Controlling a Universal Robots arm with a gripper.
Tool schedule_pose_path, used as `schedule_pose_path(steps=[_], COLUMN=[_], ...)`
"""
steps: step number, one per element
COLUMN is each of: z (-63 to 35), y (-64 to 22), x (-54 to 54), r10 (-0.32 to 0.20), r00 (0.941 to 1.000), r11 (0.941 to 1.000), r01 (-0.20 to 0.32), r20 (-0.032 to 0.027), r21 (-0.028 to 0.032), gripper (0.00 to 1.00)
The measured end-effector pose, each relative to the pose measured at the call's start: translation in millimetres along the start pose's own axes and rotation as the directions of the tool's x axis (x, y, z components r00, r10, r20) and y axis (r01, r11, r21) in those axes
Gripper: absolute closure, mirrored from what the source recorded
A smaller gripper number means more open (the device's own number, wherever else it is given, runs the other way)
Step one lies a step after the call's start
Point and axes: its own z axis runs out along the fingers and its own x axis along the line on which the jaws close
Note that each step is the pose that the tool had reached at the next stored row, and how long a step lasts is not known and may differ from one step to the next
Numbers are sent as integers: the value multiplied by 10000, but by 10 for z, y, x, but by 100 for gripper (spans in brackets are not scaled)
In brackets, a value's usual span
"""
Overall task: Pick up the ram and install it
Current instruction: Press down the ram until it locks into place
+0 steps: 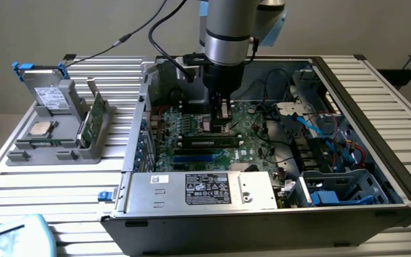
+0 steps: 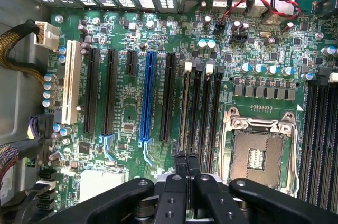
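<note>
The ram point(image 1: 209, 142), a long dark stick with a small white label, stands in a motherboard slot inside the open computer case point(image 1: 377, 160). In the wrist view it appears edge-on as a thin strip point(image 2: 184, 108) in the first of the black memory slots. My gripper point(image 1: 222, 119) hangs above the board, just behind the ram and over the CPU socket point(image 2: 259, 155). Its two black fingertips point(image 2: 180, 160) sit pressed close together with nothing between them, in line with the ram's slot; the gripper point(image 2: 186, 159) is shut and apart from the ram.
A grey holder point(image 1: 55, 144) on the table at the exterior view's left carries a hard drive point(image 1: 48, 96), a silver CPU chip point(image 1: 41, 128) and a green card with a metal bracket point(image 1: 94, 120). The power supply point(image 1: 202, 190) and cables point(image 1: 334, 144) crowd the case.
</note>
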Motion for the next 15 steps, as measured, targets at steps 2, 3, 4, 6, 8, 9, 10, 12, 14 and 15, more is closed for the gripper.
schedule_pose_path(steps=[2, 3, 4, 6, 8, 9, 10, 12, 14, 15], z=[-2, -2, -3, -3, 0, 11, 26, 64, 101, 119], y=[-44, -73, -91, -128, -157, -159, -160, -162, -164, -167], x=[7, 12, 16, 24, 31, 30, 30, 27, 24, 23], r10=[0, -1, -1, 0, -1, -1, 0, 0, 0, -1], r00=[10000, 10000, 10000, 10000, 10000, 10000, 10000, 10000, 10000, 10000], r11=[10000, 10000, 10000, 10000, 10000, 10000, 10000, 10000, 10000, 10000], r01=[0, 1, 1, 0, 1, 1, 0, 0, 0, 1], r20=[3, 5, 5, 6, 6, 6, 4, 6, 4, 3], r21=[1, 1, 1, 1, 1, 1, 0, 1, 1, 1], gripper=[89, 89, 89, 89, 89, 89, 89, 89, 89, 89])
